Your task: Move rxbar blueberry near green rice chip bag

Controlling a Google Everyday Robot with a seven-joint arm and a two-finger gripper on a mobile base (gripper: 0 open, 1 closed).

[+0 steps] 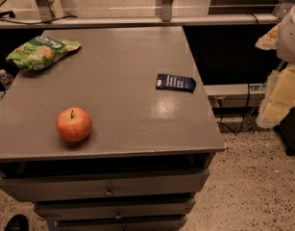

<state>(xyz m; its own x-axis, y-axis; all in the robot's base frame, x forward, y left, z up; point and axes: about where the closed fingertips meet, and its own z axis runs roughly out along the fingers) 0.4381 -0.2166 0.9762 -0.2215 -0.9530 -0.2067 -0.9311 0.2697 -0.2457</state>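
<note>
Nearest, the grey flat-topped cabinet [137, 143] shows its stacked drawers [108, 186] with small round knobs, standing on a pale speckled floor [252, 186]. On the top, near and to the left, sits a round red-orange apple [74, 124] with its stem up. Farther back and to the right, close to the top's right edge, lies the rxbar blueberry [175, 83]. It is a small flat dark navy-blue wrapped bar with white lettering, its long side running left to right (a little tilted). The pale cream gripper [280, 93] hangs beyond the table at the right edge of the view. It is well apart from the bar, to the bar's right and at about the same depth; it is open. At the far left corner lies the green rice chip bag [41, 52], crinkled and bright green, with white lettering and pictured pale round chips. It lies well apart from the bar. Beyond the table runs a grey metal rail [137, 20].
</note>
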